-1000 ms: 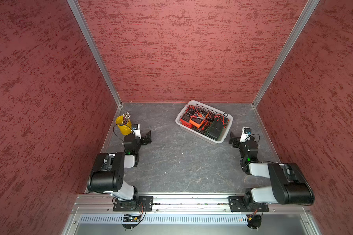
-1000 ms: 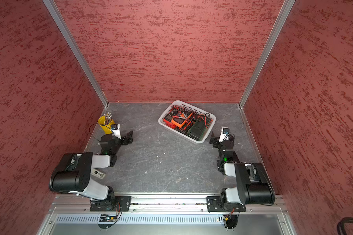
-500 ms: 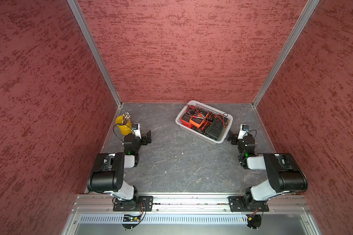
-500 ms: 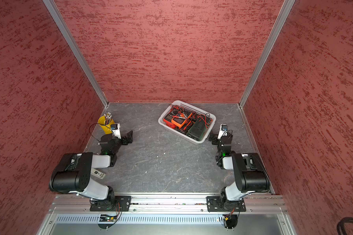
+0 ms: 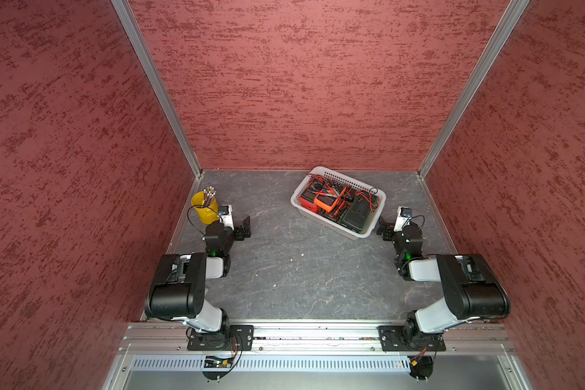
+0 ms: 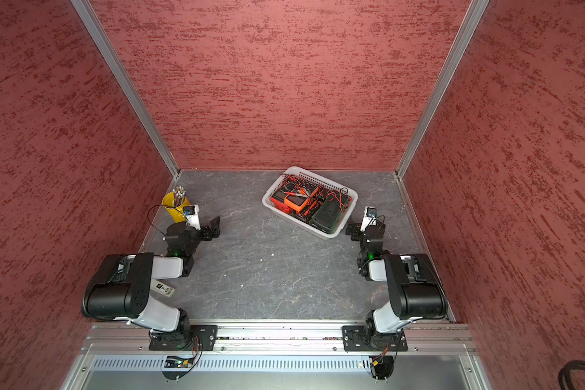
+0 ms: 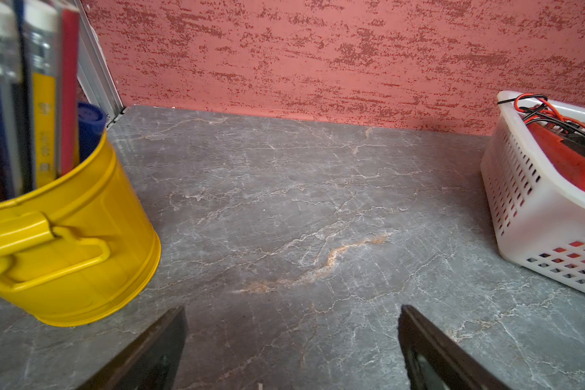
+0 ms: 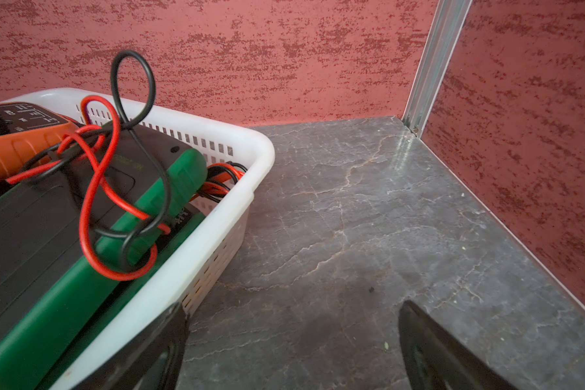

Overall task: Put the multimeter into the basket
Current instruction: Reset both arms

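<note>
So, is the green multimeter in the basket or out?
In: the green multimeter lies inside the basket, enclosed by its white walls.

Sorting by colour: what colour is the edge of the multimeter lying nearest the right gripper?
Green; the multimeter shows best in the right wrist view.

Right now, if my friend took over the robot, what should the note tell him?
Left hand: open, empty, beside the yellow cup.
Right hand: open, empty, beside the basket.
Things: the red multimeter, orange multimeter and green multimeter lie in the basket with their leads.
Done: every multimeter in view is in the basket.
Left: none shows on the table, so probably nothing.
</note>
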Motion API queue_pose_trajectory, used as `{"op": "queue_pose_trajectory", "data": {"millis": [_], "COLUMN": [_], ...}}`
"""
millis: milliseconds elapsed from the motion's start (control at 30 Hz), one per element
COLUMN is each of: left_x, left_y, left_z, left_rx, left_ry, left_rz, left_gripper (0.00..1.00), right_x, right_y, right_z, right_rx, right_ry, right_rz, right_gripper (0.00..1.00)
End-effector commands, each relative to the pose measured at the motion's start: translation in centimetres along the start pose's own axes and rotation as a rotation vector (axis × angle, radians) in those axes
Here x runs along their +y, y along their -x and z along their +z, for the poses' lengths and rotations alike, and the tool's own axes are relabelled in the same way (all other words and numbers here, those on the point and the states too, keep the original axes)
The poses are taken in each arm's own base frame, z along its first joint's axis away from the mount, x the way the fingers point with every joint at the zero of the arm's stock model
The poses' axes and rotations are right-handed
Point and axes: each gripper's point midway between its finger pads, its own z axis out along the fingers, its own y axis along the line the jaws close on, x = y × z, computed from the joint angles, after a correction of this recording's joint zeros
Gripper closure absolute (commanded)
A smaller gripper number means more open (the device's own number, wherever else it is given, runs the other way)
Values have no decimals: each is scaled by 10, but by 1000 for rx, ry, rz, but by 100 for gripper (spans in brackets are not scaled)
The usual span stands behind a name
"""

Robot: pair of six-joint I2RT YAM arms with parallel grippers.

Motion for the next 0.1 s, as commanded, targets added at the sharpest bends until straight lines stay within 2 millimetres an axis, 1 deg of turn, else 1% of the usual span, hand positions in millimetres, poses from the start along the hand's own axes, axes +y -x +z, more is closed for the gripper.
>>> {"op": "queue_pose_trajectory", "data": {"millis": [0, 67], "left_x": [-1, -1], "left_y": [11, 11], "left_z": [2, 2], "left_rx": [-31, -31], "left_ry": [2, 1], "left_rz": [8, 9], "left_gripper": [0, 0], "right_x": [-1, 0], "right_y": [9, 10], "right_z": [2, 2], "right_rx": [-21, -21], "right_ry": [-15, -17], "right_rz": [6, 5], "right_gripper": [1, 1]}}
